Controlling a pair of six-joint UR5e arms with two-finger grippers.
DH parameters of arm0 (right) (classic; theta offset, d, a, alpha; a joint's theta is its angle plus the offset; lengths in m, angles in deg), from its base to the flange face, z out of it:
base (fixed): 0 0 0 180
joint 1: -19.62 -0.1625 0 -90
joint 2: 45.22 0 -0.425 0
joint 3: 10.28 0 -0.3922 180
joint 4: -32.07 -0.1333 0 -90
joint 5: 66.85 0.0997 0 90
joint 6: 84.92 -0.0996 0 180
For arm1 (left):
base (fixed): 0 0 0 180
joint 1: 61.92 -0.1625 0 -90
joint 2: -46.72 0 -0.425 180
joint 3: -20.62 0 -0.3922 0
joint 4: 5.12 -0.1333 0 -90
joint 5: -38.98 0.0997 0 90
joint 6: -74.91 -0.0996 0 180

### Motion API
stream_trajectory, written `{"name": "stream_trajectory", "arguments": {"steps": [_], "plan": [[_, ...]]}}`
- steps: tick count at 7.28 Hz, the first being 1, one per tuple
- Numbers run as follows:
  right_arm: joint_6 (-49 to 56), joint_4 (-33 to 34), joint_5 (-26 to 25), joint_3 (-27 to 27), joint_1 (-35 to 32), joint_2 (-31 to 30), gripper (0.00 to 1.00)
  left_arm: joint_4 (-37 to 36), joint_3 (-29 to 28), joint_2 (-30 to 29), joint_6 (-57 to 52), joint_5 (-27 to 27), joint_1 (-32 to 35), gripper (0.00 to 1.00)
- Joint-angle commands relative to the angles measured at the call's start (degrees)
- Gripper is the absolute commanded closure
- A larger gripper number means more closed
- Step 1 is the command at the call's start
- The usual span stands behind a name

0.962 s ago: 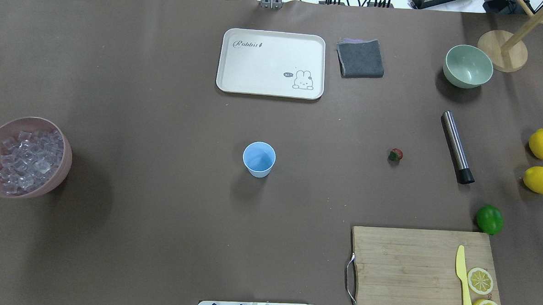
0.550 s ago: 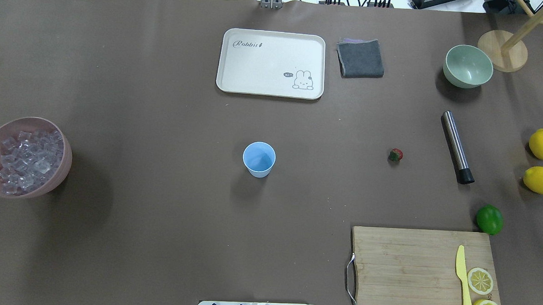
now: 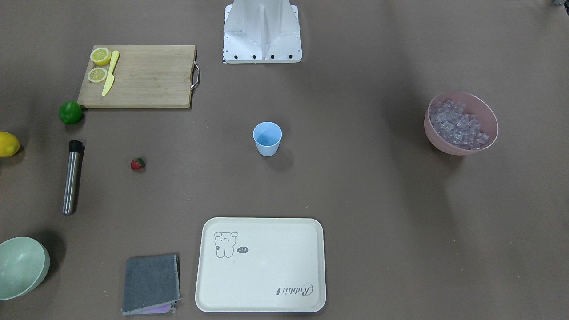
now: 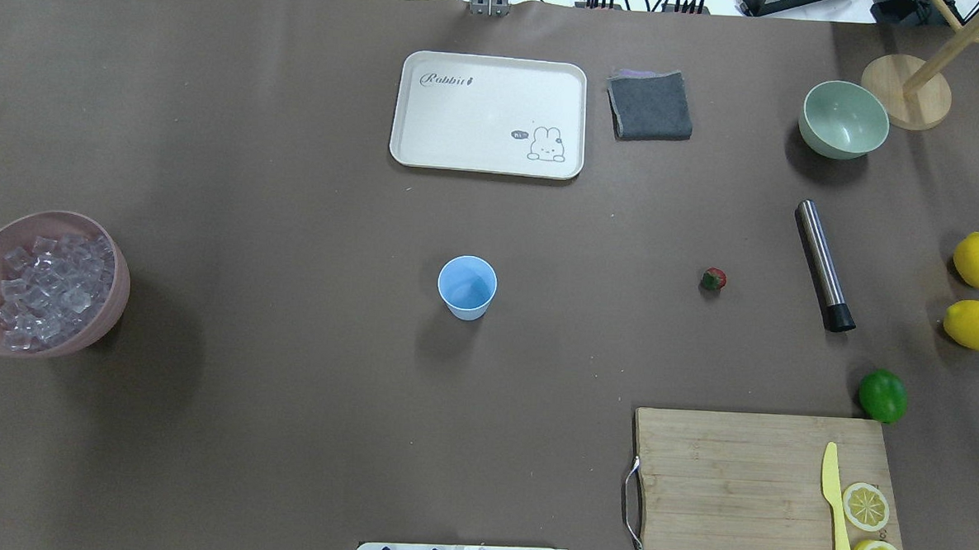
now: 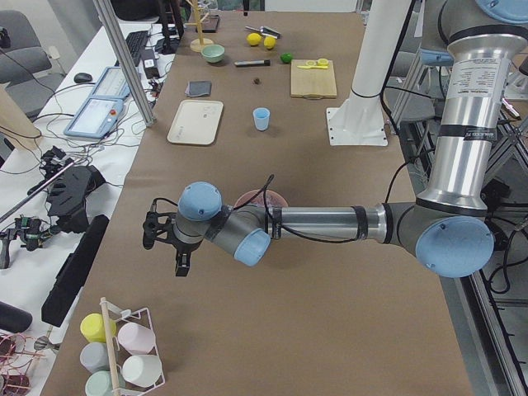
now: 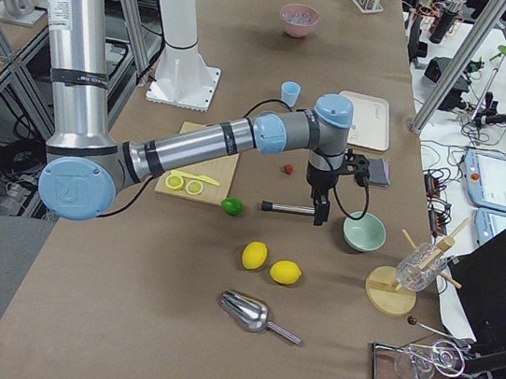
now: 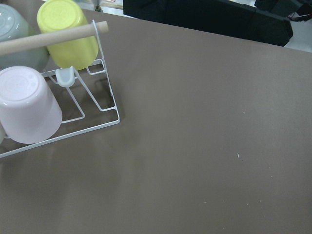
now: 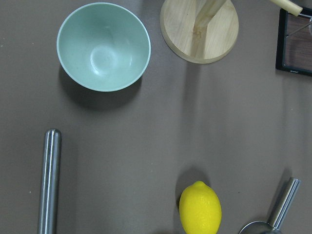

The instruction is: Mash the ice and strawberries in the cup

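Overhead exterior: light-blue plastic tumbler (image 4: 467,286) centred, presumably reachable from either side; left gripper (image 5: 181,267), right gripper (image 6: 321,216): open or closed, can't tell.

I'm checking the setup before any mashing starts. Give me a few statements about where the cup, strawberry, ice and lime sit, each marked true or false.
1. The light-blue cup stands upright and empty. True.
2. The strawberry lies on the tray. False: the tray is bare; the strawberry lies on the table, between the cup and the metal muddler.
3. The ice sits in the pink bowl. True.
4. The lime rests in the pale green bowl. False: that bowl is empty; the lime lies on the table by the cutting board's corner.
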Motion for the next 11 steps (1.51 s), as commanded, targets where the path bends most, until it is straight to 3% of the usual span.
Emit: {"name": "stream_trajectory", "arguments": {"steps": [1, 4, 6, 8, 11], "plan": [[0.0, 0.1, 0.2, -0.1, 0.0, -0.1, 0.00, 0.0, 0.7, 0.0, -4.1, 0.0, -1.8, 0.04], [-0.2, 0.4, 0.4, 0.0, 0.0, 0.2, 0.00, 0.0, 5.2, 0.5, -3.7, -1.6, -10.1, 0.03], [-6.4, 0.4, 2.5, -0.1, 0.3, 0.4, 0.00, 0.1, 13.5, 2.4, -4.0, -5.3, -17.8, 0.03], [-8.1, 0.1, 2.5, -0.6, 1.0, 0.6, 0.00, 0.4, 17.5, 2.8, -4.4, -4.9, -24.1, 0.03], [-8.9, 0.0, 1.9, -0.8, 1.4, 0.6, 0.00, 0.6, 19.9, 10.2, -22.4, -4.9, -26.6, 0.03]]}}
